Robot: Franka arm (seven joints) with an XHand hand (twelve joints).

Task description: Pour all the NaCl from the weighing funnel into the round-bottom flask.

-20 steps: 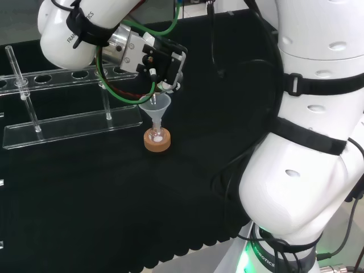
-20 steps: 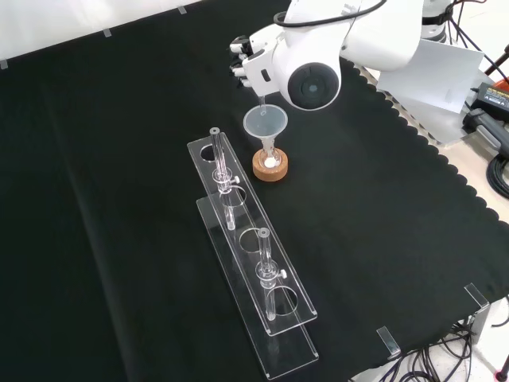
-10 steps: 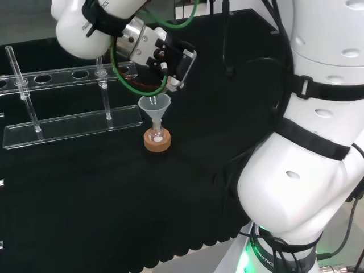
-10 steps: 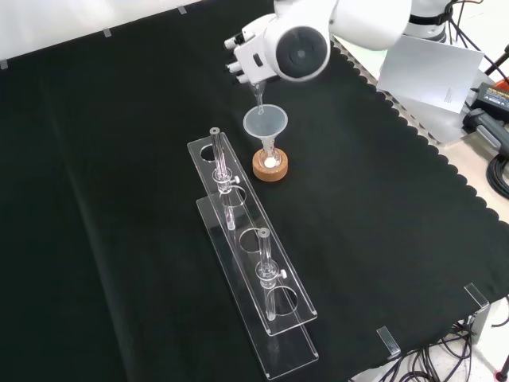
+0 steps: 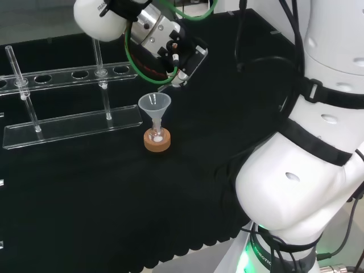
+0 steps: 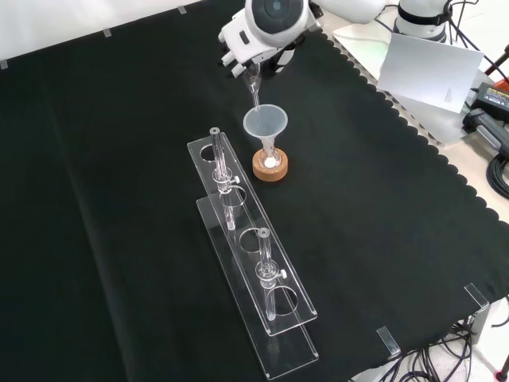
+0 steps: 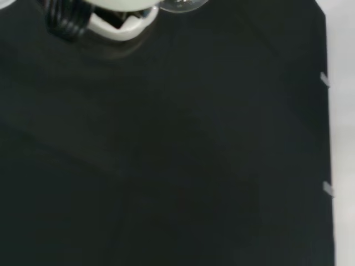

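The robot hand (image 6: 253, 49) is hovering, gripping the weighing funnel (image 6: 254, 86) (seemingly emptied); salt is sitting in the round-bottom flask (image 6: 270, 161).

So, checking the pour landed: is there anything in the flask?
Yes. White powder sits in the flask on its cork ring, below the funnel.

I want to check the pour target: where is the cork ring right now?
In the front view the cork ring sits on the cloth just right of the clear rack, under the funnel.
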